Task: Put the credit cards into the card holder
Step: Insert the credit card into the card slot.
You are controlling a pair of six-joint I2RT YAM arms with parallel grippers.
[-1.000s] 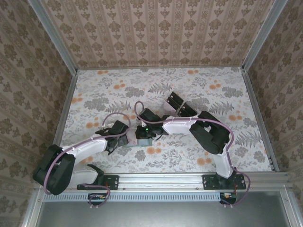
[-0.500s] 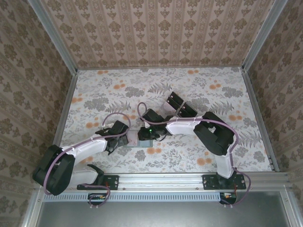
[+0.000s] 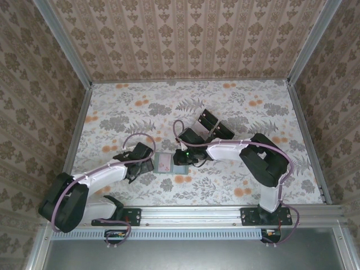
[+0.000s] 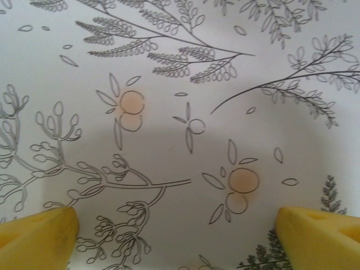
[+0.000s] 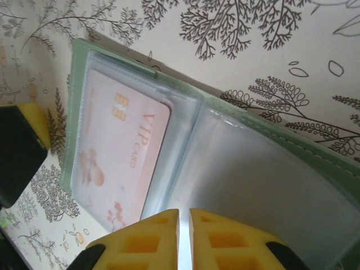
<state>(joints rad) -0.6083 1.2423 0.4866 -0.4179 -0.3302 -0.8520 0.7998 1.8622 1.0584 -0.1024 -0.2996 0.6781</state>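
Note:
The card holder [image 3: 166, 171] lies open on the floral cloth between the two grippers. It is sage green [image 5: 77, 101] with clear sleeves inside. A pale pink credit card [image 5: 121, 157] marked VIP sits in its left sleeve and shows as a pink patch [image 3: 163, 162] from above. My right gripper [image 5: 184, 216] hovers over the holder's empty right sleeve, yellow fingers shut to a thin slit, nothing plainly held. At the holder's left edge my left gripper [image 3: 148, 165] stands wide open over bare cloth [image 4: 179, 236].
A clear stand with black blocks [image 3: 212, 125] stands behind the right arm. The left gripper's yellow and black finger [image 5: 19, 152] sits close to the holder's left edge. Patterned walls close in the table on three sides.
The right gripper has drawn back to the right, uncovering the open card holder with the pink card in it. The left arm has not moved.

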